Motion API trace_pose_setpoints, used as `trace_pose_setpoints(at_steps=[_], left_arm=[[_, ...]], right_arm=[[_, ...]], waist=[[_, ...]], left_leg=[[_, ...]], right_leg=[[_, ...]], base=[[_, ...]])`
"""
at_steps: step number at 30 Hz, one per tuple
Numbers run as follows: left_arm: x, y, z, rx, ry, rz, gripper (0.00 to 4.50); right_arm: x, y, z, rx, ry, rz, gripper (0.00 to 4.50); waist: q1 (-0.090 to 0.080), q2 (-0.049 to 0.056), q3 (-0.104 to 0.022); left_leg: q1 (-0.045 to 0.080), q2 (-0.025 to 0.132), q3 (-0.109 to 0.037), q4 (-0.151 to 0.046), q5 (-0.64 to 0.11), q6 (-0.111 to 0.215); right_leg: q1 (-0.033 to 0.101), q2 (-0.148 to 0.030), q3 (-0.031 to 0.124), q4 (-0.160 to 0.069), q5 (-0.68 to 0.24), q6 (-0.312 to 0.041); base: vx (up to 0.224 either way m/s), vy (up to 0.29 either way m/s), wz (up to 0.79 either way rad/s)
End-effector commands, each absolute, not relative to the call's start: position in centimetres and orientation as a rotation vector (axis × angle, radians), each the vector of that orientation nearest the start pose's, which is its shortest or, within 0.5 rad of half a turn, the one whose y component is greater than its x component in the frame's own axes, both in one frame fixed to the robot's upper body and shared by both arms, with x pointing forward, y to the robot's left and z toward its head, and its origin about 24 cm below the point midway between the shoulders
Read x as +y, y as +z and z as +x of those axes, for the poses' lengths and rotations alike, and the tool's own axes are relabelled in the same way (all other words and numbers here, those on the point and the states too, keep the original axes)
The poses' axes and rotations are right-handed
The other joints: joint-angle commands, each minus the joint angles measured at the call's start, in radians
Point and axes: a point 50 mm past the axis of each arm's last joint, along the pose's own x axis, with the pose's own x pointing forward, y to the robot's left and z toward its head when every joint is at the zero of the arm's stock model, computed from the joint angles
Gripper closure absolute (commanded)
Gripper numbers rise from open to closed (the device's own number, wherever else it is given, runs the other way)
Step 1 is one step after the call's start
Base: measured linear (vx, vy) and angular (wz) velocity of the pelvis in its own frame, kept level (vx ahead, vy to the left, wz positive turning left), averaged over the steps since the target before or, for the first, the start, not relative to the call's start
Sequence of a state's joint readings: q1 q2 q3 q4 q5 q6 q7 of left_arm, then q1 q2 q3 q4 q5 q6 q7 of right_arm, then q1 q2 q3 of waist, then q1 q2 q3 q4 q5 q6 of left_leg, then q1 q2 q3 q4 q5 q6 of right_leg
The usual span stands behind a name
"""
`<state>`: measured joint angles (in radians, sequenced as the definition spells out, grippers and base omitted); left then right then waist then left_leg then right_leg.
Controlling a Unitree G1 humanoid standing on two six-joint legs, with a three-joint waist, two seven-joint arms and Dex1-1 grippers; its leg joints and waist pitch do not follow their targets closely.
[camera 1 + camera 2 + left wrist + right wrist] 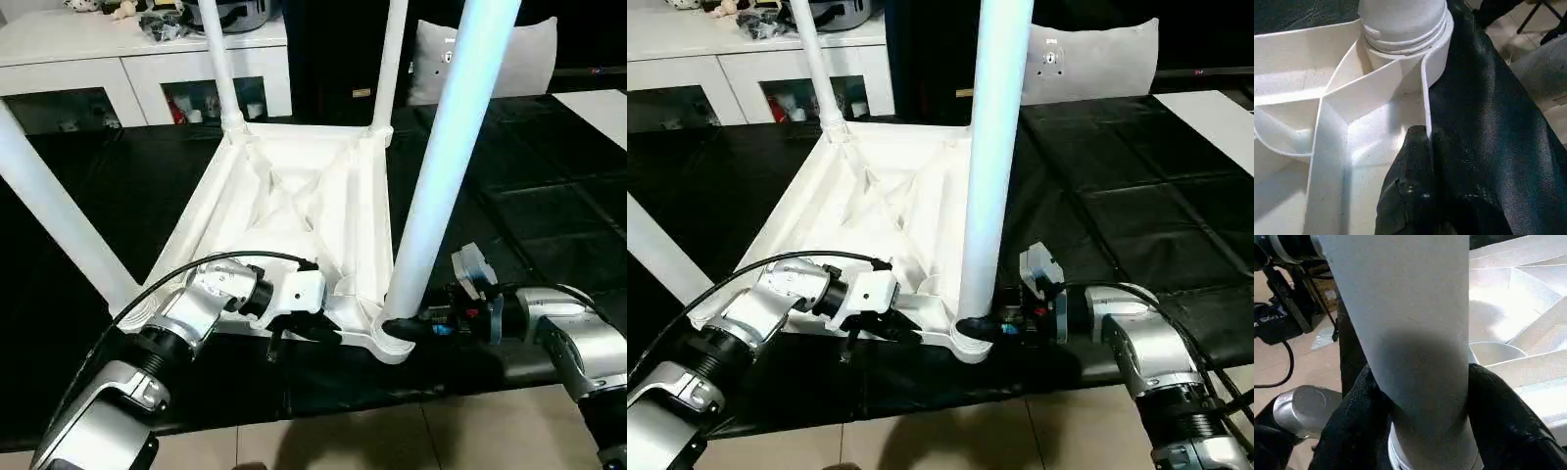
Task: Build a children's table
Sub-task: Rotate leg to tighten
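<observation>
White plastic table top (294, 196) lies upside down on the black mat (529, 206). My right gripper (402, 328) clasps the near leg (441, 166) at its socket; my left gripper (294, 338) is pinched onto the top's near rim.

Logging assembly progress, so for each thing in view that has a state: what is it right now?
Table top: upside down on the black mat, ribs up.
Four legs: standing in the corner sockets.
Near right leg: upright in its socket, right gripper closed around its base.
Left gripper: shut on the top's rim wall.
Cabinet: glass doors closed.
</observation>
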<state>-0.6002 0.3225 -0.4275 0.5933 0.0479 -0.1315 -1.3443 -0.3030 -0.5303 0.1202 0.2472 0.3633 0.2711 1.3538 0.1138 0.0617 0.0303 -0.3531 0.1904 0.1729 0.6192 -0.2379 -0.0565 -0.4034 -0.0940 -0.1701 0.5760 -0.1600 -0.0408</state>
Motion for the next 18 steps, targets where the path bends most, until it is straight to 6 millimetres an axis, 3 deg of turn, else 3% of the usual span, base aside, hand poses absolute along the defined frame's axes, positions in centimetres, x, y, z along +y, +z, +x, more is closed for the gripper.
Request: trace_pose_setpoints(at_steps=[1, 4, 5, 6, 7, 9, 10, 11, 12, 13, 14, 16, 18], left_arm=[[8.2, 5.0, 29.3, 0.301, -1.700, 0.564, 4.50], [7.2, 5.1, 29.7, 0.293, -1.583, 0.478, 4.50], [6.6, 5.1, 29.8, 0.288, -1.532, 0.446, 4.50], [6.3, 5.1, 29.9, 0.285, -1.501, 0.426, 4.50], [5.8, 5.1, 30.0, 0.281, -1.460, 0.400, 4.50], [5.0, 5.2, 30.2, 0.272, -1.407, 0.371, 4.50], [4.6, 5.3, 30.2, 0.267, -1.381, 0.359, 4.50], [3.9, 5.4, 30.4, 0.260, -1.342, 0.342, 4.50], [3.5, 5.5, 30.4, 0.252, -1.319, 0.330, 4.50], [3.2, 5.6, 30.4, 0.246, -1.304, 0.326, 4.50], [3.1, 5.6, 30.4, 0.245, -1.297, 0.325, 4.50], [2.9, 5.7, 30.4, 0.243, -1.294, 0.327, 4.50], [2.9, 5.7, 30.3, 0.246, -1.291, 0.331, 4.50]], right_arm=[[-17.4, 6.6, 26.7, 0.318, 1.361, 0.061, 2.48], [-16.3, 6.0, 27.6, 0.327, 1.199, 0.059, 2.50], [-15.9, 5.6, 28.4, 0.328, 1.078, 0.033, 2.50], [-15.7, 5.3, 29.0, 0.329, 0.998, 0.017, 2.50], [-15.4, 5.0, 29.6, 0.327, 0.911, 0.005, 2.50], [-15.0, 4.8, 30.3, 0.325, 0.819, 0.004, 2.51], [-14.7, 4.8, 30.5, 0.325, 0.787, 0.007, 2.52], [-14.3, 4.7, 30.8, 0.320, 0.723, 0.018, 2.52], [-14.0, 4.7, 31.1, 0.322, 0.670, 0.039, 2.52], [-13.9, 4.8, 31.2, 0.314, 0.661, 0.049, 2.52], [-13.8, 4.8, 31.3, 0.310, 0.657, 0.052, 2.52], [-13.5, 5.0, 31.2, 0.286, 0.681, 0.051, 1.97], [-13.5, 5.4, 31.0, 0.253, 0.703, 0.066, 1.81]], waist=[[-0.007, -0.018, -0.060], [-0.020, -0.017, -0.053], [-0.024, -0.021, -0.051], [-0.036, -0.019, -0.048], [-0.051, -0.024, -0.047], [-0.080, -0.020, -0.046], [-0.098, -0.021, -0.049], [-0.102, -0.020, -0.051], [-0.116, -0.015, -0.050], [-0.125, -0.018, -0.051], [-0.128, -0.019, -0.051], [-0.130, -0.018, -0.052], [-0.128, -0.016, -0.055]], left_leg=[[-0.004, 0.050, -0.015, -0.071, -0.053, 0.099], [0.001, 0.042, -0.012, -0.075, -0.101, 0.063], [0.003, 0.037, -0.012, -0.075, -0.113, 0.058], [0.005, 0.033, -0.012, -0.074, -0.128, 0.036], [-0.003, 0.024, -0.016, -0.072, -0.144, 0.029], [0.000, 0.023, -0.017, -0.070, -0.165, 0.027], [-0.006, 0.022, -0.021, -0.068, -0.170, 0.035], [-0.008, 0.024, -0.022, -0.070, -0.167, 0.041], [-0.006, 0.030, -0.024, -0.073, -0.173, 0.048], [-0.007, 0.027, -0.024, -0.071, -0.172, 0.056], [-0.007, 0.024, -0.023, -0.071, -0.171, 0.060], [-0.008, 0.025, -0.022, -0.070, -0.164, 0.078], [-0.015, 0.031, -0.024, -0.072, -0.133, 0.094]], right_leg=[[0.064, -0.075, 0.067, -0.076, -0.331, -0.070], [0.062, -0.073, 0.062, -0.092, -0.428, -0.041], [0.061, -0.073, 0.058, -0.101, -0.461, -0.028], [0.057, -0.071, 0.053, -0.105, -0.505, -0.013], [0.067, -0.070, 0.041, -0.113, -0.549, 0.019], [0.060, -0.066, 0.034, -0.125, -0.565, 0.037], [0.066, -0.066, 0.031, -0.125, -0.550, 0.040], [0.068, -0.067, 0.033, -0.123, -0.532, 0.035], [0.063, -0.067, 0.035, -0.123, -0.511, 0.019], [0.064, -0.067, 0.036, -0.123, -0.496, 0.011], [0.064, -0.066, 0.037, -0.122, -0.494, 0.008], [0.063, -0.068, 0.042, -0.119, -0.487, -0.001], [0.069, -0.071, 0.049, -0.108, -0.438, -0.018]], base=[[0.000, 0.000, 0.00], [0.000, 0.000, 0.00], [0.000, 0.000, 0.00], [0.000, 0.000, 0.00], [0.000, 0.000, 0.00], [0.000, 0.000, 0.00], [0.000, 0.000, 0.00], [0.000, 0.000, 0.00], [0.000, 0.000, 0.00], [0.000, 0.000, 0.00], [0.000, 0.000, 0.00], [0.000, 0.000, 0.00], [0.000, 0.000, 0.00]])
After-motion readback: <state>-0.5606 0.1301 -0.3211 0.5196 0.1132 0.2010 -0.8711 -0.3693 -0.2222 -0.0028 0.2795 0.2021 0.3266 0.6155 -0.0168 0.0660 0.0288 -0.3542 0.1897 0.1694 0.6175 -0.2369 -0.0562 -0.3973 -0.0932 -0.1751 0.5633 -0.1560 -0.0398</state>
